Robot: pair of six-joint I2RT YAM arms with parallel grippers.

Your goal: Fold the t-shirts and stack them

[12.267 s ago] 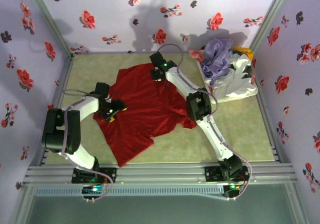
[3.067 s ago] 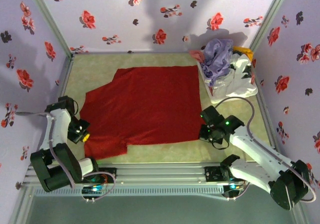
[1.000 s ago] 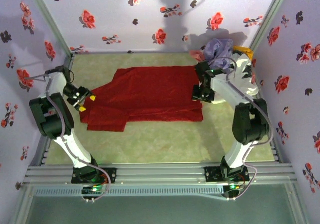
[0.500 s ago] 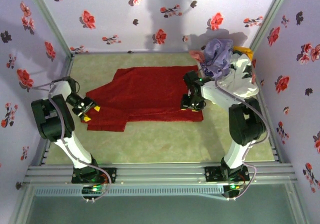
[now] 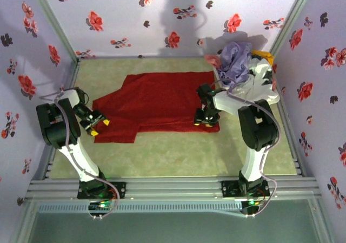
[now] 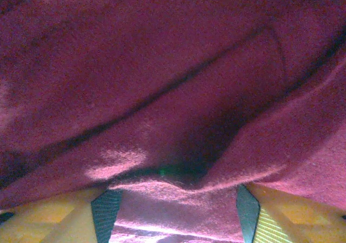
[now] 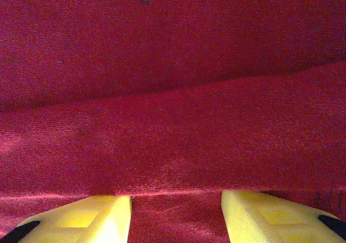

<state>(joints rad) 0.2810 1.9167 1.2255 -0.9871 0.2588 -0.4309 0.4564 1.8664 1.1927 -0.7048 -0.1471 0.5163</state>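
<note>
The deep red t-shirt lies folded across the middle of the table, one sleeve sticking out at the near left. My left gripper sits low at the shirt's left edge. In the left wrist view its jaws stand apart, with a hump of red cloth lying between and over the pads. My right gripper rests on the shirt's right near corner. Its yellow fingers are apart, and a folded red edge runs across just ahead of them. Neither gripper pinches the cloth.
A white basket stands at the back right, holding a lavender shirt with bits of pink and yellow-orange cloth. Flowered walls close in the table on three sides. Bare green tabletop lies near the arm bases.
Both grippers have come toward the near side and down onto the shirt's edges; the right one also shifted left. The shirt's fold has stayed much the same.
</note>
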